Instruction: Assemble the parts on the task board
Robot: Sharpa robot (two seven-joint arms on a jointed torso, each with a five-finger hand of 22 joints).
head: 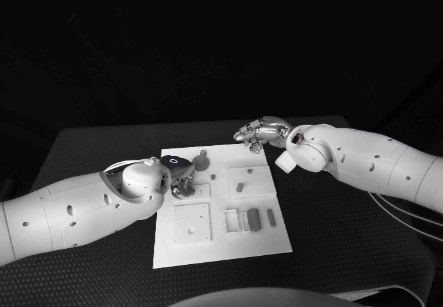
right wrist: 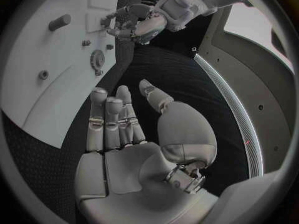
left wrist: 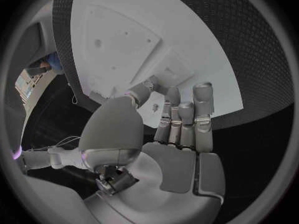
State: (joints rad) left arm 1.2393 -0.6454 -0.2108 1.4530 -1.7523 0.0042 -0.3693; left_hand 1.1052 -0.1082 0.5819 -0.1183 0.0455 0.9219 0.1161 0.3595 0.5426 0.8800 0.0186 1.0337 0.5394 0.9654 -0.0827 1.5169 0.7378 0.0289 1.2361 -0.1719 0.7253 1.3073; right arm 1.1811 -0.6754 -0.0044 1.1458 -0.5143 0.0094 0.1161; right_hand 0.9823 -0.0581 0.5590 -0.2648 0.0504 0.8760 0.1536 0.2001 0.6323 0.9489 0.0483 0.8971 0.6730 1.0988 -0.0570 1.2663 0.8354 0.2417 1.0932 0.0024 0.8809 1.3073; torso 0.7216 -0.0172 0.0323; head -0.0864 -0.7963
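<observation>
- White board sits mid-table, grey parts resting on it.
- Left hand hovers over the board's left side, fingers apart, empty.
- Right hand, also empty and spread, hangs at the far edge; it should descend slowly, squarely over one part.

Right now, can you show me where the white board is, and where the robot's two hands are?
task board (head: pixel 221 252), head view, bare part near its front edge.
left hand (head: pixel 182 186), head view, middle of the hand over the board.
right hand (head: pixel 254 134), head view, middle of the hand.
</observation>
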